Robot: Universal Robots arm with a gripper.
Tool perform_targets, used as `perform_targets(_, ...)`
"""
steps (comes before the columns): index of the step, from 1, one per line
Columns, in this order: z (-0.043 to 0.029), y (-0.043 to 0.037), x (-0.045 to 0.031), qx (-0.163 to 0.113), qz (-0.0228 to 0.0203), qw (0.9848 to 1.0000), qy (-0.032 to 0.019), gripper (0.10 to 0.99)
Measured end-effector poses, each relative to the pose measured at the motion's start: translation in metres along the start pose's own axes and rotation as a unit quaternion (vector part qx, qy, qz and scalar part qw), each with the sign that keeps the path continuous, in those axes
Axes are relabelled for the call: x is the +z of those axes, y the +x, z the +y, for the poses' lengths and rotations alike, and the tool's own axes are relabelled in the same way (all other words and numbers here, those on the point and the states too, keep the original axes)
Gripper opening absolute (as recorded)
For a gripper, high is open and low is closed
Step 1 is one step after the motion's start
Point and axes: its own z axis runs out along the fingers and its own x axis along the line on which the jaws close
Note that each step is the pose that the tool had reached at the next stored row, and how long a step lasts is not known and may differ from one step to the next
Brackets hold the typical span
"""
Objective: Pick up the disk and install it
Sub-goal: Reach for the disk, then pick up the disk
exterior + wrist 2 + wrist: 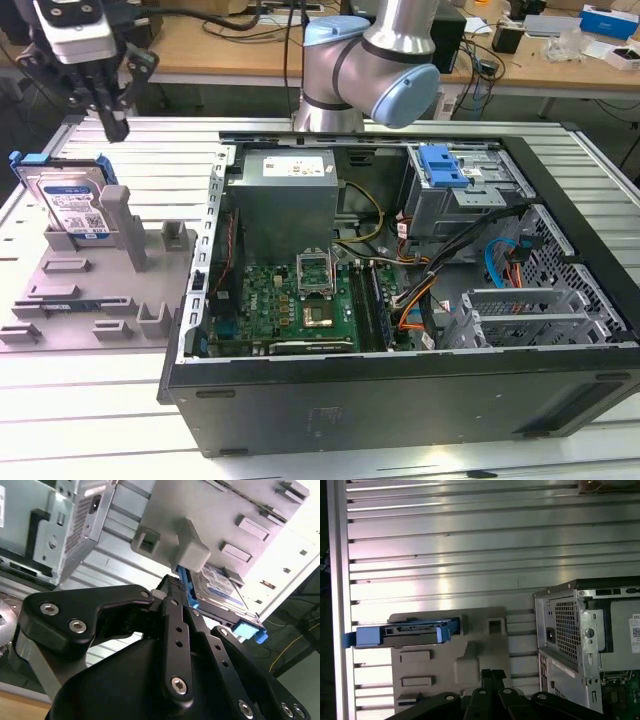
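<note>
The disk (pixel 70 200), a silver hard drive with a white-and-blue label in a bright blue bracket, stands on edge in a grey holder (pixel 95 275) at the exterior view's left. My gripper (pixel 116 128) hangs above and a little behind it, apart from it, fingers pressed together and holding nothing. In the first wrist view the disk (pixel 410 632) shows edge-on in the holder, with the gripper (pixel 492 673) some way off. The second wrist view shows the gripper (pixel 173 583) close to the disk (pixel 215 586) under the holder's post.
An open computer case (pixel 400 400) lies on the slatted metal table (pixel 90 420) to the exterior view's right of the holder. Inside are a grey power supply (pixel 285 195), a motherboard (pixel 290 305), cables and a grey drive cage with a blue latch (pixel 442 165). The arm's base (pixel 370 60) stands behind the case.
</note>
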Motion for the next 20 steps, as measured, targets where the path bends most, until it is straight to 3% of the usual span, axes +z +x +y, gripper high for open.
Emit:
perform_targets(3,0.0028,0.011,0.0004,0.0,0.0009,1.0,0.0001,0.106)
perform_targets(5,0.0056,0.0229,0.0007,0.0,0.0021,1.0,0.0002,0.106)
perform_targets(12,0.0115,0.0476,0.0015,0.0,0.0044,1.0,0.0003,0.106)
perform_targets(20,0.0118,0.0507,0.0015,0.0,0.0048,1.0,0.0003,0.106)
